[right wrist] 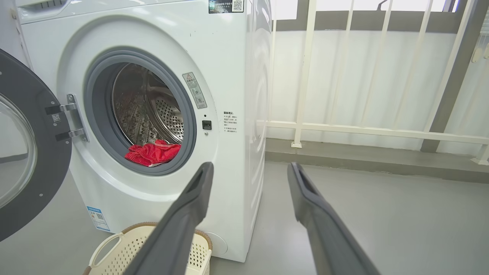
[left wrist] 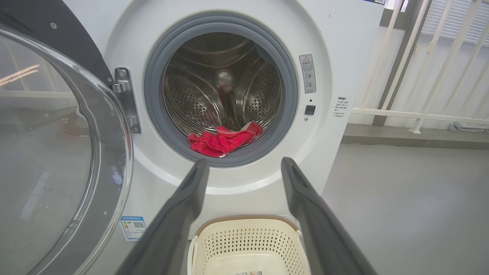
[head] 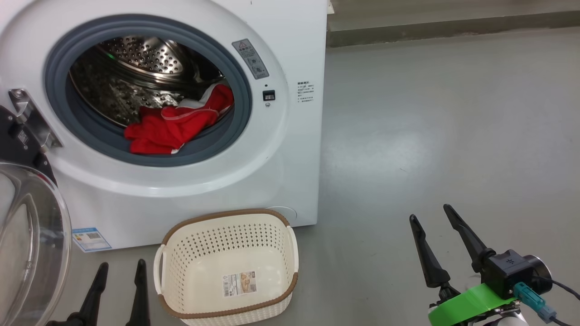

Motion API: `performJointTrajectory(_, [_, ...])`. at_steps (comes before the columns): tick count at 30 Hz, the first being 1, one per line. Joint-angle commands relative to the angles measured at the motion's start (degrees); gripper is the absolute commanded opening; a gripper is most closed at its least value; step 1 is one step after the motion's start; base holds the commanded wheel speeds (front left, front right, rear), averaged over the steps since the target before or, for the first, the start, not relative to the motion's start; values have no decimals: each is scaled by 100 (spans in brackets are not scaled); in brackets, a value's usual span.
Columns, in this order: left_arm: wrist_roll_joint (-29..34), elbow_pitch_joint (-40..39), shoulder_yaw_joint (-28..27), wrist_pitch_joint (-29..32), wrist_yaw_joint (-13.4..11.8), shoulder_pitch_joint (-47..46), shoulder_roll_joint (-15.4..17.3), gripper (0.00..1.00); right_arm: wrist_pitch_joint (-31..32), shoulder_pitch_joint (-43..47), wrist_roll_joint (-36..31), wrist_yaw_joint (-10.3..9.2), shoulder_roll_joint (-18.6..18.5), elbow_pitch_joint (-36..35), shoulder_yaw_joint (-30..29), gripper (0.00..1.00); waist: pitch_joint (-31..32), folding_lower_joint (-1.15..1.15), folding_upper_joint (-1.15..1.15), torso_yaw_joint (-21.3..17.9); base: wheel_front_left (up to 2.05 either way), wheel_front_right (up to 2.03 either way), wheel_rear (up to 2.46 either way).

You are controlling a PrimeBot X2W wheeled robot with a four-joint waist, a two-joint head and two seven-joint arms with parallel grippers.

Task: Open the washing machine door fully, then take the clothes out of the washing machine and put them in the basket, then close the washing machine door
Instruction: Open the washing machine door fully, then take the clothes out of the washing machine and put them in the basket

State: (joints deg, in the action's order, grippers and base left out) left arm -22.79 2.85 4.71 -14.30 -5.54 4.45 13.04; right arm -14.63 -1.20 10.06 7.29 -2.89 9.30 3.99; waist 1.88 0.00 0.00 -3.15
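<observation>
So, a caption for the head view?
Washing machine door open, red clothes in drum, basket empty, left gripper and right gripper open.

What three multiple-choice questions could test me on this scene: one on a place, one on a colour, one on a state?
1. Where is the basket relative to the washing machine?
A. on top of it
B. on the floor in front of it
C. behind it
2. What colour is the garment in the drum?
A. blue
B. green
C. red
3. How is the washing machine door?
A. open
B. shut
C. taken off
Answers: 1 B, it stands on the floor at the foot of the machine's front. 2 C, the garment is red with a white edge. 3 A, it hangs swung aside on its hinge.
</observation>
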Motion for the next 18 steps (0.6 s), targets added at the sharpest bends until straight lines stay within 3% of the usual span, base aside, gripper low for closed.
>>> performJointTrajectory(1, [55,-121,-239,-68,-19,-119,74,100,-37,-99,-52,20,2,-177,68,100,-12,0,0,7,0,0,0])
performJointTrajectory(11, [155,-59,-275,-69,-108,-136,48,100,-37,-82,-70,20,2,-195,72,100,-5,0,0,43,7,-7,0])
performJointTrajectory(18, [156,-17,-262,-69,-132,-146,51,100,-37,-82,-93,20,2,-167,90,100,1,0,0,63,91,-91,0])
